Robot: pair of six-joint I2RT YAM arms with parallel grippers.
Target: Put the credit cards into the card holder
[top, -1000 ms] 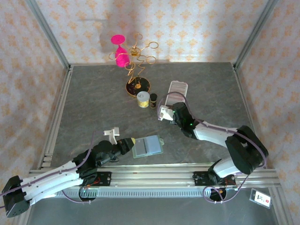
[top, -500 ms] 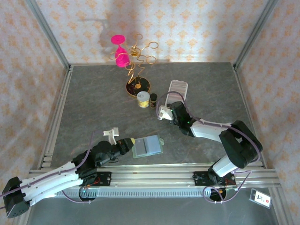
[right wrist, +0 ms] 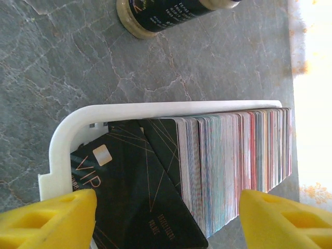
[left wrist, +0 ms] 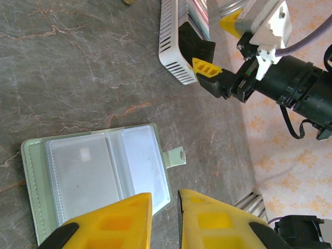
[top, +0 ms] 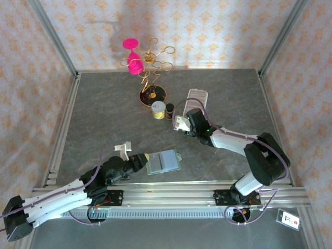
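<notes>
Green card holder (top: 163,161), tab (left wrist: 174,156) pointing right

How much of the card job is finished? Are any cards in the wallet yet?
Done: the wallet lies open on the table, its pockets looking empty. In hand: the right claw is open over the cards in the white tray, holding none; the left claw sits at the wallet's edge. Left: nearly everything, the cards wait in the tray.
</notes>
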